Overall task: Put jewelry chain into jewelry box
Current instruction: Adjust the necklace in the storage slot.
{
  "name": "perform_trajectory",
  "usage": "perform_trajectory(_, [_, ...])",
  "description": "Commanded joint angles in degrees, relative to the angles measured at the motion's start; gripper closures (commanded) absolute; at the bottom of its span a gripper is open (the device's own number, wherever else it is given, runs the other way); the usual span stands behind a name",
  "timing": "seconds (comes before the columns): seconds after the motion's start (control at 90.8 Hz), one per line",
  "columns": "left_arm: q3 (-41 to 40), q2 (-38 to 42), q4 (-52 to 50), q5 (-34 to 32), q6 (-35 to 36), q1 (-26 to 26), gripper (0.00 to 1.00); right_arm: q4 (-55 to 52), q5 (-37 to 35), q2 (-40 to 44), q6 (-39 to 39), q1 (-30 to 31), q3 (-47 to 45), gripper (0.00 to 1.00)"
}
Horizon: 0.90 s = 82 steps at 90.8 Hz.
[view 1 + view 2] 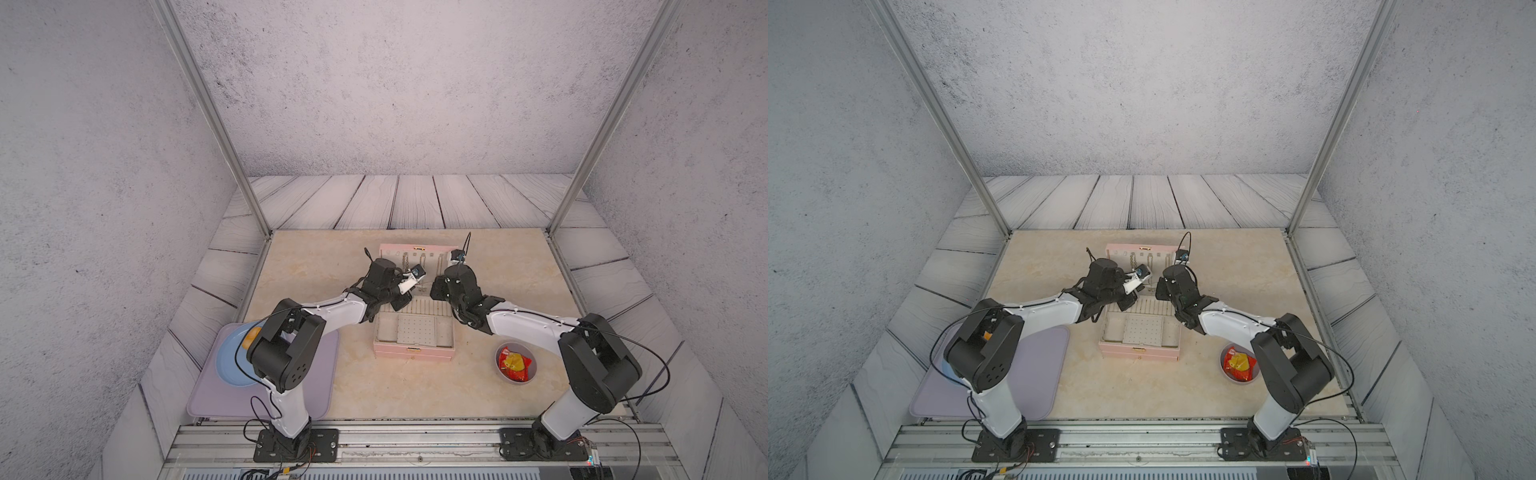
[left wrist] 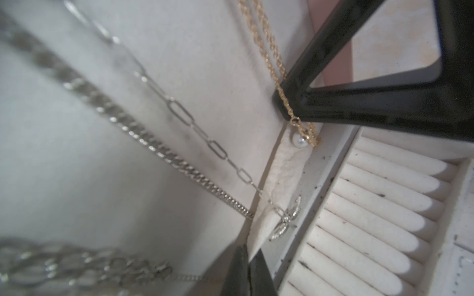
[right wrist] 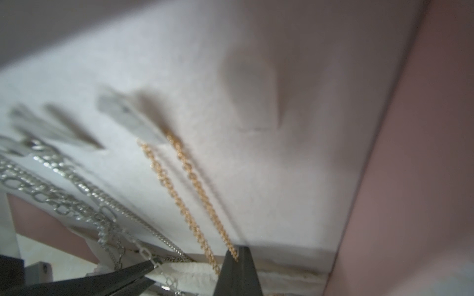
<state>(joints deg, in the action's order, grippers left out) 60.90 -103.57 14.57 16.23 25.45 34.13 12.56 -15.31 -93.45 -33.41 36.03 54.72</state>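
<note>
Here, right gripper (image 3: 237,252) pinching jewelry chain (image 3: 191,175) (hung inside jewelry box (image 1: 413,356) lid (image 1: 392,254))

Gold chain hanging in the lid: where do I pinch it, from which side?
Low on the jewelry chain, one strand above the bead, coming at the lid of the jewelry box from its front. It hangs flat against the lining off a hook, bottom loop free. The right gripper is shut there.

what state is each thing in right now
jewelry box, lid open, drawer shut
jewelry chain, hanging from a lid hook
right gripper, shut on jewelry chain's lower end
left gripper, shut, tip beside the silvery chains
silvery chains, hanging in lid
</note>
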Motion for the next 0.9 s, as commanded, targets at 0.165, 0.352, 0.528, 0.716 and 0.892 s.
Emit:
perform_trajectory(0.165, [1.1, 0.7, 4.6, 1.2, -0.8, 0.2, 1.00, -2.8, -2.2, 5.9, 2.4, -0.8, -0.1, 1.00])
perform_trajectory(0.352, [1.1, 0.7, 4.1, 1.1, -0.4, 0.2, 1.00, -2.3, -3.1, 7.5, 4.2, -0.8, 0.3, 1.00])
perform_trajectory(0.528, [1.2, 0.6, 3.6, 1.6, 0.2, 0.2, 1.00, -0.6, -2.3, 8.3, 5.0, -0.8, 0.8, 1.00])
perform_trajectory(0.716, [0.6, 0.5, 3.3, 3.2, 2.0, 0.2, 1.00, 1.8, -1.6, 9.2, 3.5, -0.8, 0.7, 1.00])
perform_trajectory(0.892, [0.4, 0.5, 2.6, 2.3, 3.2, 0.2, 1.00, 6.0, -2.8, 9.6, 1.8, -0.8, -0.2, 1.00])
